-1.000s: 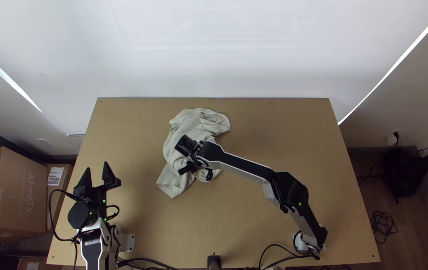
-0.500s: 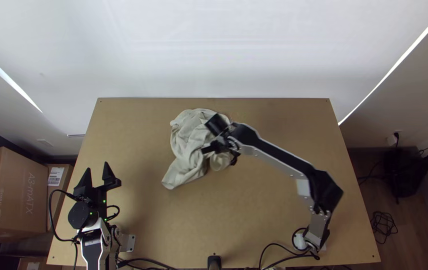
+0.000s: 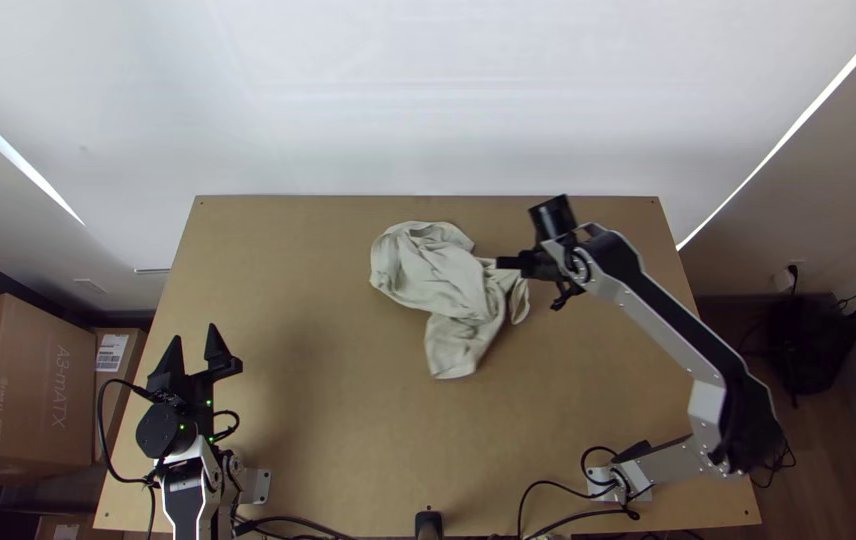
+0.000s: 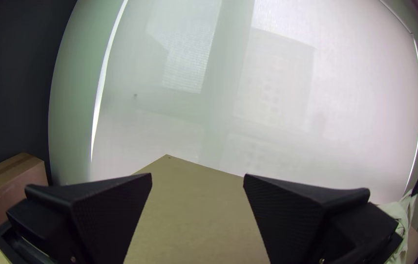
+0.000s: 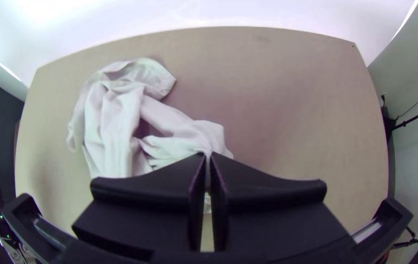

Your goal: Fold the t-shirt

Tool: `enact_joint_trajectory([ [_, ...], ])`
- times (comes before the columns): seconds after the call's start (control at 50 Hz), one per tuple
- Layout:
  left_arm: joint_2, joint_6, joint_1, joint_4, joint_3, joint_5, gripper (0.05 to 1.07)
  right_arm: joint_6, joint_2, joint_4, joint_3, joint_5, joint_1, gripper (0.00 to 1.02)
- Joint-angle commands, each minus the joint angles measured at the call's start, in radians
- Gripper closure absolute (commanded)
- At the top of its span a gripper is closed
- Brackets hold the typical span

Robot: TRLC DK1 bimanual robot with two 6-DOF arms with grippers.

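T-shirt (image 3: 438, 278) lies bunched, part pinched in the right gripper's (image 3: 501, 263) jaws

T-shirt (image 3: 448, 283): pale beige, plain. Tabletop (image 3: 348, 430): light brown, plain. Cardboard box (image 3: 28, 385): brown. Both jaws: black.

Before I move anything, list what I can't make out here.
- How much shirt the closed right jaws pinch: right wrist view, behind the jaws.
- Neck and sleeves: top view, lost in bunched folds.
- Most of the shirt: left wrist view, cut off by the edge.
- Left arm's lower end: top view, cut off below.
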Motion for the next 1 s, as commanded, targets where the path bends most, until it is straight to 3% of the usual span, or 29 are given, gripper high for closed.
enact_joint_trajectory([
  [0.0, -0.004, 0.006, -0.003, -0.015, -0.035, -0.012, 0.10, -0.024, -0.135, 0.053, -0.012, 0.014, -0.019, 1.00],
  [0.16, -0.004, 0.006, -0.003, -0.015, -0.035, -0.012, 0.10, -0.130, -0.279, 0.279, -0.018, 0.015, 0.026, 1.00],
  [0.22, -0.004, 0.006, -0.003, -0.015, -0.035, -0.012, 0.10, -0.141, -0.313, 0.348, -0.001, 0.014, 0.040, 1.00],
  [0.6, -0.004, 0.006, -0.003, -0.015, -0.037, -0.012, 0.10, -0.305, -0.306, 0.493, 0.232, 0.014, 0.153, 1.00],
  [0.76, -0.004, 0.006, -0.003, -0.015, -0.037, -0.012, 0.10, -0.346, -0.280, 0.530, 0.358, 0.014, 0.198, 1.00],
  [0.98, -0.004, 0.006, -0.003, -0.015, -0.037, -0.012, 0.10, -0.346, -0.276, 0.665, 0.436, 0.014, 0.239, 1.00],
])
